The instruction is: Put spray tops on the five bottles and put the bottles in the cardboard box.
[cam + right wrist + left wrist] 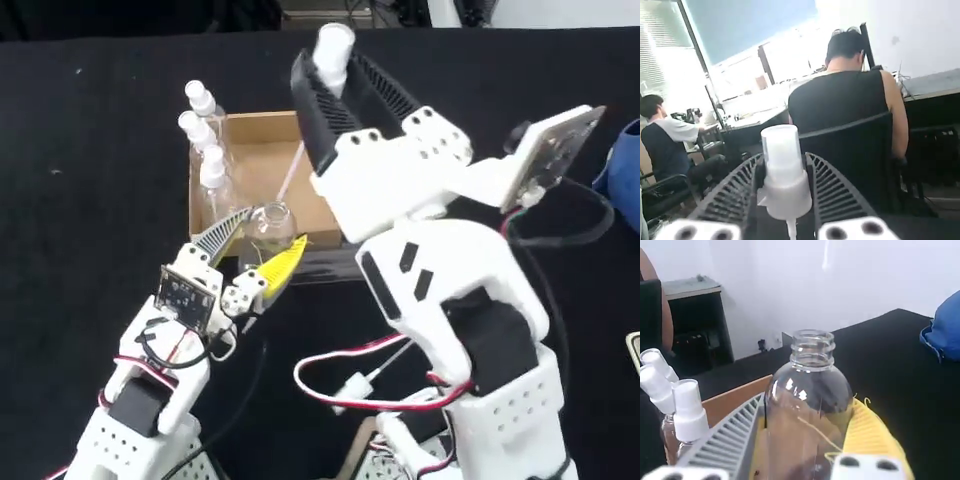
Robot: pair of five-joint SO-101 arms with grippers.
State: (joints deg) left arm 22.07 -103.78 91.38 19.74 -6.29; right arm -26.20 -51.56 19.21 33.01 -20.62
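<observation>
The left gripper (pixel 268 238) hugs a clear, open-necked plastic bottle (pixel 810 400) at the front edge of the brown cardboard box (pixel 250 118), the right gripper (pixel 345 65) pinches a white spray top (pixel 784 170) high above, which I think must next drop straight into the neck

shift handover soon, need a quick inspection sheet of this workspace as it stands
Surface: black table.
Job's things: cardboard box holds three capped bottles along one side; uncapped bottle upright at the box's near edge, inside or outside unclear; spray top raised above the box.
Clutter: blue object at the table's edge.
Grippers: left gripper shut on the uncapped bottle; right gripper shut on the spray top, pointing about level.
Cables: red and white wires loop by the right arm; black cable beside it.
Surroundings: dark cabinet against a white wall.
</observation>
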